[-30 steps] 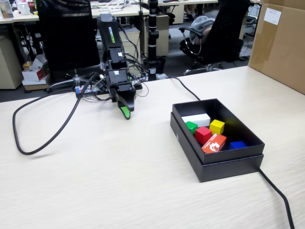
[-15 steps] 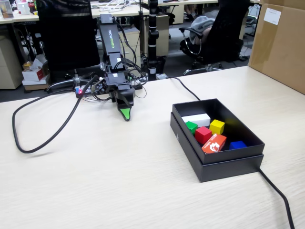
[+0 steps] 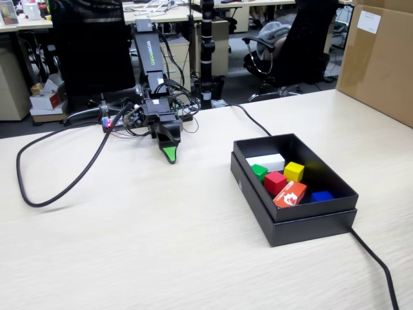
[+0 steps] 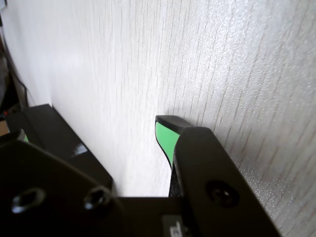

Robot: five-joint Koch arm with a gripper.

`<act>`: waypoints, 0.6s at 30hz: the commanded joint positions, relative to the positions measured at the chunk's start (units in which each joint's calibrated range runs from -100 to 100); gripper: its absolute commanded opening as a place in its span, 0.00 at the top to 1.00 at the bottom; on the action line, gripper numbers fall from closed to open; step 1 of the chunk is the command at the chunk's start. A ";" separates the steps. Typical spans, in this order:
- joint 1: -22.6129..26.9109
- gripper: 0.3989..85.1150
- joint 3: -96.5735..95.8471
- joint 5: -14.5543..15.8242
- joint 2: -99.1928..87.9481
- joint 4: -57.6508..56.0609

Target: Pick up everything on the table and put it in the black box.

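The black box point(image 3: 303, 223) sits on the table point(image 3: 161, 245) at the right of the fixed view. In it lie the green cube point(image 3: 259, 171), the red cube point(image 3: 275, 182) and the yellow cube point(image 3: 293, 171). My gripper point(image 3: 169, 154) hangs tip-down just above the tabletop near the arm's base, well left of the box. In the wrist view the gripper point(image 4: 93, 129) holds nothing. One green-padded finger point(image 4: 165, 140) shows its bare inner face, and only table lies between it and the other jaw at the left edge.
A white block point(image 3: 266, 161), an orange-red carton point(image 3: 290, 194) and a blue cube point(image 3: 321, 196) share the box. A black cable point(image 3: 51, 187) loops across the left of the table, another cable point(image 3: 377, 265) leaves the box's front right. A brown carton point(image 3: 377, 58) stands back right.
Over the first half second the gripper shifted slightly left and turned narrower to the fixed camera. Since then nothing has moved. The cubes stay in the box.
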 commanded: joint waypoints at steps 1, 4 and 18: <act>0.10 0.41 -0.48 0.29 1.42 -0.36; 0.24 0.41 -0.58 0.59 1.30 -0.36; 0.10 0.42 -0.85 0.83 1.07 -0.45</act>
